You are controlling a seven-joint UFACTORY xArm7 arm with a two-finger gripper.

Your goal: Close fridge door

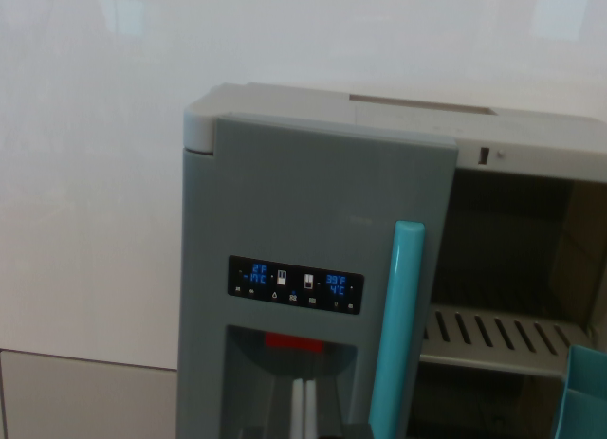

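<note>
Ahead of the camera stands the toy fridge (322, 268), its left door (313, 211) shut, the right side gaping with a shelf (493, 339) showing. The open door looks like light, stiff plastic; push its flat face. Gripper in view, jaws closed.

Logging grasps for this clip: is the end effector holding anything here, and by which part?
It is holding nothing: the end effector's fingertips are in the wrist view, shut with nothing between them. The toy fridge shows, its right compartment open; nothing touches the teal handle.
</note>
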